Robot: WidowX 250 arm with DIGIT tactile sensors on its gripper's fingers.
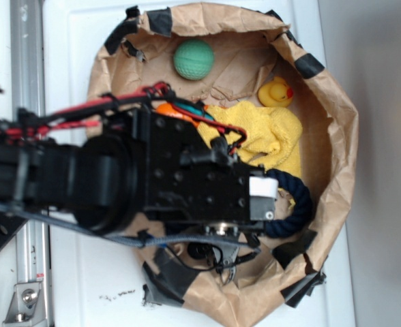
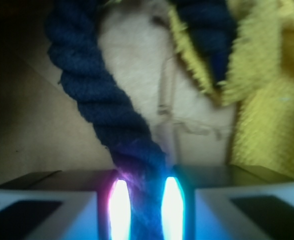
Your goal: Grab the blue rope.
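Note:
The blue rope (image 2: 102, 107) is a thick, twisted, dark navy cord. In the wrist view it runs from the top left down into my gripper (image 2: 145, 210), whose two glowing pads press on it from both sides. Its other end (image 2: 207, 35) lies under the edge of the yellow cloth. In the exterior view the blue rope (image 1: 297, 204) curves out to the right of my gripper (image 1: 263, 197), low in the paper-lined bin; the arm hides the rest of it.
A brown paper bin (image 1: 337, 129) with black tape on its rim holds a green ball (image 1: 194, 59), a yellow rubber duck (image 1: 276, 92), a yellow cloth (image 1: 265, 133) and an orange toy (image 1: 170, 110) partly under the arm. A metal rail (image 1: 26, 54) runs along the left.

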